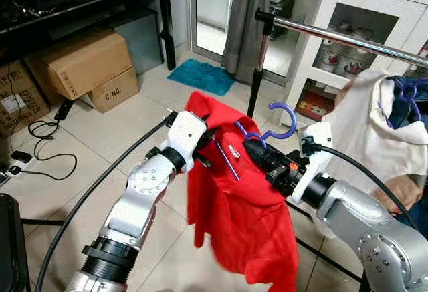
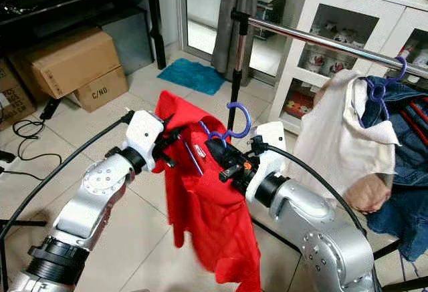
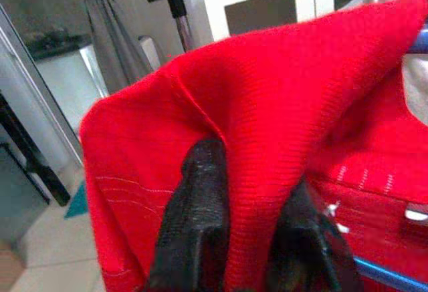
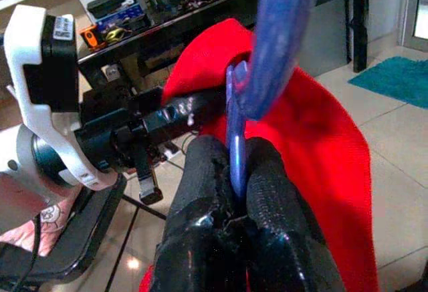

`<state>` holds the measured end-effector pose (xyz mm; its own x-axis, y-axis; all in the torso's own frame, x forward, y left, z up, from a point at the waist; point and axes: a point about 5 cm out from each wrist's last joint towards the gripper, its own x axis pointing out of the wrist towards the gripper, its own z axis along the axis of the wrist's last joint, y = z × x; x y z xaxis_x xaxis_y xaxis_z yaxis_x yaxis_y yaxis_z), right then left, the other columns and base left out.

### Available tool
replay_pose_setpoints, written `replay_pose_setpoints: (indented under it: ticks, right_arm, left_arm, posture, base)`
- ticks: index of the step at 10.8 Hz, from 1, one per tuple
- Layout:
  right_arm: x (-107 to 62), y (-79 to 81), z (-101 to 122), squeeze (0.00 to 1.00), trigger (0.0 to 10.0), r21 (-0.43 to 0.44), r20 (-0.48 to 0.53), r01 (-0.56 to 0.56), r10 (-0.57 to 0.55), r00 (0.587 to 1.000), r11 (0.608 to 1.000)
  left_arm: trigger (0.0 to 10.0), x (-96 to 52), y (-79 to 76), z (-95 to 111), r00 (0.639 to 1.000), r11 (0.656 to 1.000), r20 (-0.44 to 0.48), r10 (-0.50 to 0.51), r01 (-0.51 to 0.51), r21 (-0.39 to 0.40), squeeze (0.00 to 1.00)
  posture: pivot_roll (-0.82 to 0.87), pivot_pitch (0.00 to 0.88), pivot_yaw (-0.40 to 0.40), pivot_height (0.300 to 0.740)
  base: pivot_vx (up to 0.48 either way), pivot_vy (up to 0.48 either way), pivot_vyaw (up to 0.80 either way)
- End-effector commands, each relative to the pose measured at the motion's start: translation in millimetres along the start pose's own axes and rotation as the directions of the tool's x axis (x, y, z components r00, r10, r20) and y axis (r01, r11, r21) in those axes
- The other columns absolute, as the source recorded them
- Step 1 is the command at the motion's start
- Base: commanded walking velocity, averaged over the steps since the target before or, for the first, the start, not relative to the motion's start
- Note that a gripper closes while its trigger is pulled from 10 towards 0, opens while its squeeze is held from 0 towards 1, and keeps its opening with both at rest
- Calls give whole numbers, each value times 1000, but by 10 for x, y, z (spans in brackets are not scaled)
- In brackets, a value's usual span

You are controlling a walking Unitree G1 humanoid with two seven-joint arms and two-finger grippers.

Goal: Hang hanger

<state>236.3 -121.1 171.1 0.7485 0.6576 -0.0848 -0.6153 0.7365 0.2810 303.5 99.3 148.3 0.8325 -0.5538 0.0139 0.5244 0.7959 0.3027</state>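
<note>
A red garment (image 1: pixel 244 205) hangs on a blue hanger (image 1: pixel 284 121) whose hook points up, held in the air below the metal rail (image 1: pixel 348 38). My right gripper (image 1: pixel 257 150) is shut on the hanger's neck; in the right wrist view the blue hanger (image 4: pixel 235 145) sits pinched between its fingers (image 4: pixel 207 192). My left gripper (image 1: pixel 204 141) is open around the garment's neckline edge; in the left wrist view red cloth (image 3: pixel 267 125) is folded between its fingers (image 3: pixel 194 225). The hook is lower than the rail.
A white cloth (image 1: pixel 374 131) and blue jeans (image 2: pixel 401 138) hang on the rail at right on another blue hanger (image 2: pixel 378 91). The rail's black post (image 1: pixel 257 71) stands behind the garment. Cardboard boxes (image 1: pixel 80 61) sit at left, a white cabinet (image 1: pixel 354 31) behind, a teal mat (image 1: pixel 200 77) on the floor.
</note>
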Motion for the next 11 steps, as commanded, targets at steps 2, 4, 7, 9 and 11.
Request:
replay_pose_setpoints:
  ticks: [2, 4, 7, 9, 11]
  right_arm:
    - [-29, -7, 50, 0, 0, -7, 21, 8, -8, 1000, 1000]
    - [-19, -13, 45, 0, 0, -6, 25, 19, -19, 999, 1000]
    - [-4, -18, 11, 0, 0, -24, 2, 32, -32, 999, 999]
    - [-74, -133, -106, 0, 0, -116, -116, 62, -76, 990, 991]
    - [-200, -141, -113, 0, 0, -159, -164, -15, -11, 986, 987]
  left_arm:
    - [0, 16, 64, 51, 999, 999, 25, 37, -38, 35, 0]
    - [0, 9, 111, 82, 998, 997, 44, 44, -47, 61, 0]
    - [0, -7, 161, 131, 997, 997, 66, 41, -45, 66, 0]
    - [0, -114, 559, 338, 987, 993, 108, 120, -117, -31, 0]
    - [0, -171, 967, 415, 978, 980, 77, 195, -190, -58, 0]
  posture:
    - [-51, 0, 22, 740]
    - [-45, 0, 34, 740]
    - [-41, 0, 26, 740]
    - [-32, 0, 3, 740]
    - [-21, 0, 11, 740]
  base:
    - [0, 0, 0]
    - [0, 0, 0]
    - [0, 0, 0]
    - [0, 0, 0]
    - [0, 0, 0]
